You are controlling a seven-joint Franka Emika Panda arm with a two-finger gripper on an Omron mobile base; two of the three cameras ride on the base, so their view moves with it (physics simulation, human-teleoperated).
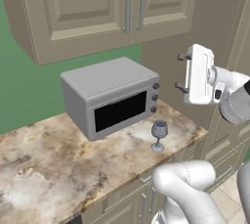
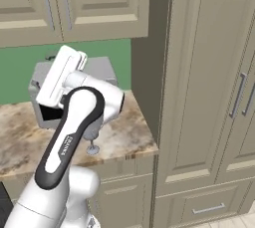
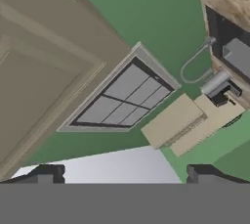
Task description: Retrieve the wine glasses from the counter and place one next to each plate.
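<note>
A small stemmed wine glass (image 1: 159, 135) of translucent grey-blue tint, with a rounded bowl, thin stem and round foot, stands upright on the tan-brown marbled stone counter (image 1: 58, 169), just in front of the lower right corner of a boxy grey microwave oven (image 1: 110, 96) with a dark door and three knobs. In the right base view its foot (image 2: 92, 149) peeks out beneath the arm, near the counter's front edge. The white two-finger gripper (image 1: 181, 73) hangs high above the counter, level with the microwave's top and to the right of it, well apart from the glass. Its jaws stand wide apart and hold nothing; it points sideways toward the green wall, not down at the glass. Beige panelled wall cabinets (image 1: 97, 8) hang above. No plate is visible here, and one glass is all these views give. By my reading the task is barely begun: this glass has yet to be approached, grasped and carried to a plate, and the second glass is yet to be dealt with too.
</note>
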